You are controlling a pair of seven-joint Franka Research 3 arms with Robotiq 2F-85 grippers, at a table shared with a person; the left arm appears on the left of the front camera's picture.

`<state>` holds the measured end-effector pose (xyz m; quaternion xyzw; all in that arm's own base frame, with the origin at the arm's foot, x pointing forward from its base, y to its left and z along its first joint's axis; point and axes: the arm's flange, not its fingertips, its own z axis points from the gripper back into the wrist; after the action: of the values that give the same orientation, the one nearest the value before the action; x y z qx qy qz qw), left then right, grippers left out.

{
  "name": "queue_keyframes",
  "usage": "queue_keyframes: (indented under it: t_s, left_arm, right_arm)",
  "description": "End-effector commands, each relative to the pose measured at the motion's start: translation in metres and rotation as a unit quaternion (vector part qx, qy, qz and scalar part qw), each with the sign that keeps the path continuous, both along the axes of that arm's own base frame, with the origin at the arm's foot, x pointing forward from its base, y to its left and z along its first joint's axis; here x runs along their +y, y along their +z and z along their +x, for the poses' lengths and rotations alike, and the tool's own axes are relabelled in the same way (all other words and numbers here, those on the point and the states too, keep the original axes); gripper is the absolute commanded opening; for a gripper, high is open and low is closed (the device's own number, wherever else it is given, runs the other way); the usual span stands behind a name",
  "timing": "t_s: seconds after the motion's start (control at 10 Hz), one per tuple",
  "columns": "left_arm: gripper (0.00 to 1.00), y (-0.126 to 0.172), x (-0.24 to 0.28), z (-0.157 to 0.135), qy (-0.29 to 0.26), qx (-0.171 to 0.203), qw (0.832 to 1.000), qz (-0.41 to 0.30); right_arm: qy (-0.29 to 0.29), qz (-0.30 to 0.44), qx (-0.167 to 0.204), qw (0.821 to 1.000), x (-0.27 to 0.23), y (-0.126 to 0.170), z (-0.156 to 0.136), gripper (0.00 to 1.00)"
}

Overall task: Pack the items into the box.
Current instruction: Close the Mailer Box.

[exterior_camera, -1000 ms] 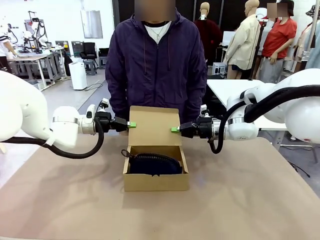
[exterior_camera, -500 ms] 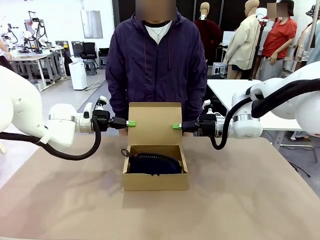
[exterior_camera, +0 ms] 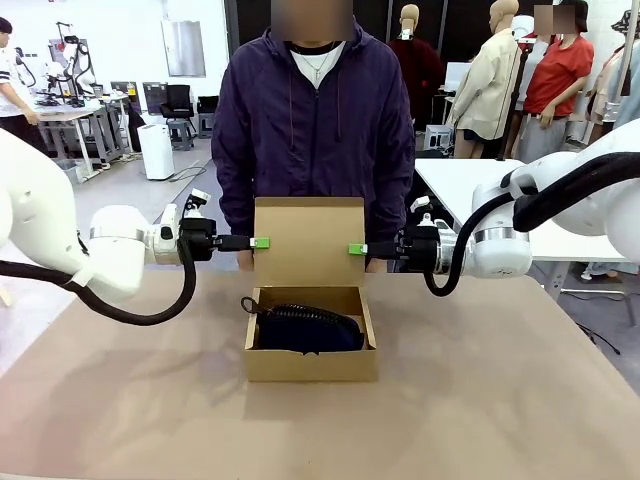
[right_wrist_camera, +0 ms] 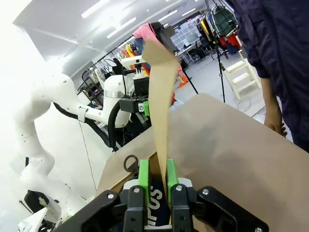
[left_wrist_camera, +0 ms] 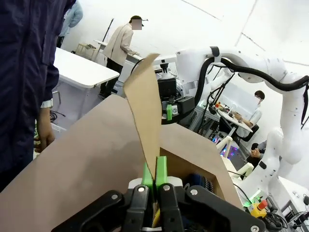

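A brown table [exterior_camera: 520, 400] carries an open cardboard box [exterior_camera: 311, 363] near its middle, long axis running left to right. Its lid [exterior_camera: 309, 240] stands upright at the far edge, before a person [exterior_camera: 312, 120]. A navy pouch [exterior_camera: 305, 328] lies inside, lengthwise along the box. The left gripper [exterior_camera: 258, 243] pinches the lid's left edge; the right gripper [exterior_camera: 357, 249] pinches its right edge.
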<state>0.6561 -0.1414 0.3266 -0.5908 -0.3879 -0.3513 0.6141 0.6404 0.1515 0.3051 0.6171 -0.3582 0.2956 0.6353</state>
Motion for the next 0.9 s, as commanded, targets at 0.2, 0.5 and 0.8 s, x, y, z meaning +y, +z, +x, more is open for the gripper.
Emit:
queue_keyframes:
  t_s: [0.2, 0.5, 0.8]
  left_arm:
    - [0.04, 0.0, 0.0, 0.005, -0.002, 0.019, 1.0, 0.005]
    - [0.04, 0.014, 0.004, -0.007, 0.011, -0.11, 0.994, -0.011]
    - [0.04, 0.022, 0.006, -0.019, -0.004, -0.225, 0.974, -0.007]
  right_arm:
    - [0.001, 0.002, 0.01, 1.0, 0.002, 0.002, 0.004, 0.21]
    - [-0.008, 0.016, -0.086, 0.996, -0.001, 0.013, -0.005, 0.21]
    - [0.001, 0.019, -0.202, 0.979, 0.004, 0.023, -0.02, 0.21]
